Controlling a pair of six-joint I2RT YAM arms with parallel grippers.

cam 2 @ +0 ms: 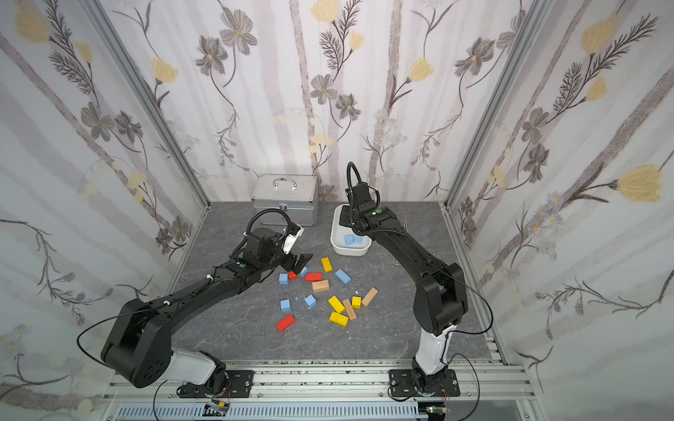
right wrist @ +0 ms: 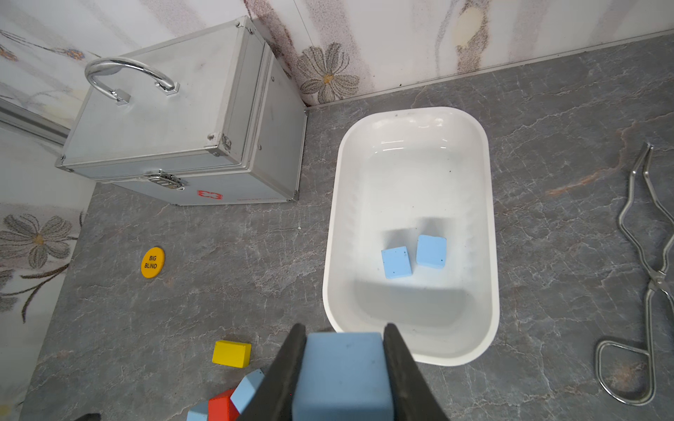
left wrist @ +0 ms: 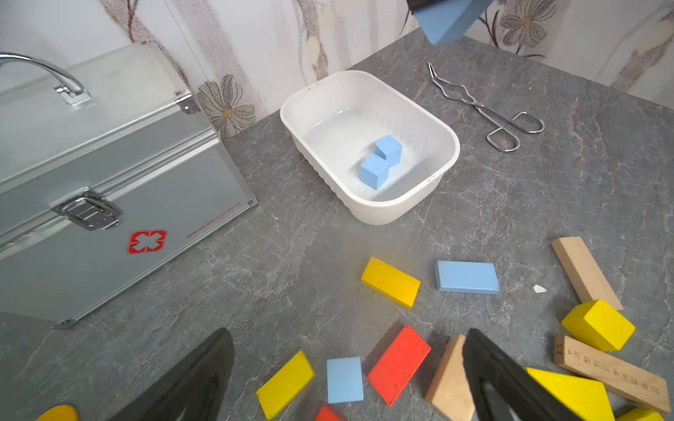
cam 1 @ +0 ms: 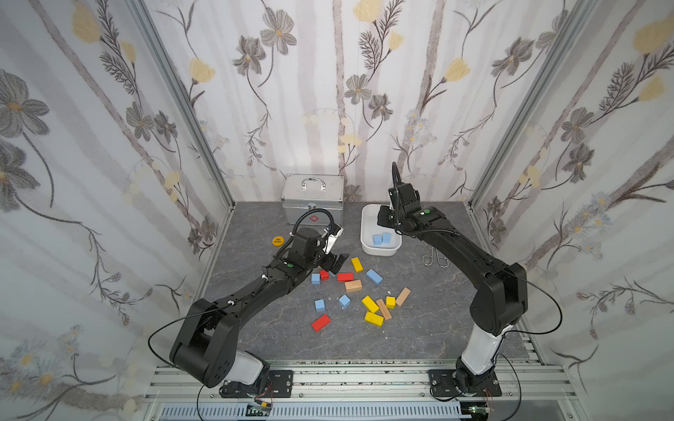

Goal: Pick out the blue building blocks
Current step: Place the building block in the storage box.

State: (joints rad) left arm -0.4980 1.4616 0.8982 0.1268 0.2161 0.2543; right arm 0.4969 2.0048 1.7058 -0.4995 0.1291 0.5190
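Right pincer (right wrist: 344, 330) clenching blue block (right wrist: 343, 375) above white tub (right wrist: 412, 182), left pincer (left wrist: 346, 331) released, case (left wrist: 109, 164), tongs (left wrist: 474, 104) beside

Matt blue building blocks (left wrist: 374, 171), grey stone-look tabletop (left wrist: 291, 255), glossy smooth white plastic tub (left wrist: 321, 105) at its one o'clock, brushed metal case (left wrist: 109, 153) at eleven o'clock, shiny steel tongs (left wrist: 477, 105), bare tan wood blocks (left wrist: 583, 273).

Pale blue blocks (right wrist: 396, 262) — white tub (right wrist: 330, 255), grey-veined table (right wrist: 219, 255)

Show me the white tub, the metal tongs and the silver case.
white tub (right wrist: 412, 182): right wrist view, bare inside floor.
metal tongs (right wrist: 657, 280): right wrist view, the hinge.
silver case (left wrist: 146, 189): left wrist view, front face.
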